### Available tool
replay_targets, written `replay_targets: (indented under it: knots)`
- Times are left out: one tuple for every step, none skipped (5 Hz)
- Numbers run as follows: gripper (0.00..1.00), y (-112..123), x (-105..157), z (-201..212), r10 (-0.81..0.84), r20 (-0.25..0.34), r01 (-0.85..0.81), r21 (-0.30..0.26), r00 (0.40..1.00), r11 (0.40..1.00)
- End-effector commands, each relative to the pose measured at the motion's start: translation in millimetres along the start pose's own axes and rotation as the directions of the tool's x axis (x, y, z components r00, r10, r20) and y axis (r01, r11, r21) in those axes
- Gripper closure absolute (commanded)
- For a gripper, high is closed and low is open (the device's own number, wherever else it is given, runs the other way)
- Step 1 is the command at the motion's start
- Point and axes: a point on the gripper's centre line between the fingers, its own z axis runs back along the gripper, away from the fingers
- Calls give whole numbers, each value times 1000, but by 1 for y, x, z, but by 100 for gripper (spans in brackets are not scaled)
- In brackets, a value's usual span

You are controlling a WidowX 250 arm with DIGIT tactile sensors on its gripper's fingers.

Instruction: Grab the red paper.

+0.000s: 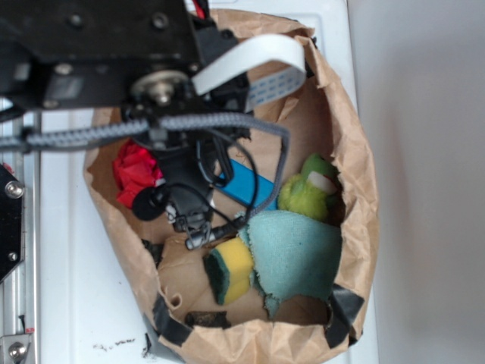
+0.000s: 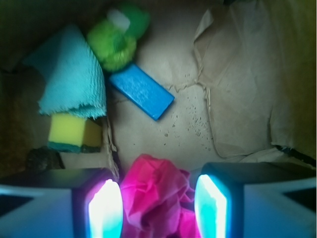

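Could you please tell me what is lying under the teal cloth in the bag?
A yellow sponge with a dark green base pokes out from under the teal cloth, all on the paper bag floor. Whatever else the cloth covers cannot be seen.

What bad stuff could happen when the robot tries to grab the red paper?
1. The red paper is crumpled and held between the jaws of the gripper, so it might squish and slip out.
2. The paper sits near the bag wall; a jaw could catch the bag and tug it.
3. Loose cables hang close to the blue block and might snag.
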Motion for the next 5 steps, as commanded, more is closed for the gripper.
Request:
replay_targets:
  knots:
    - [100, -26, 21, 21, 10, 139, -10, 3, 990, 1000]
    - [100, -40, 29, 22, -2, 156, 0, 8, 988, 1000]
    - [100, -47, 31, 25, -24, 149, 22, 13, 989, 1000]
    - [100, -46, 34, 26, -24, 153, 25, -1, 988, 1000]
    - [100, -44, 35, 26, -29, 155, 28, 10, 988, 1000]
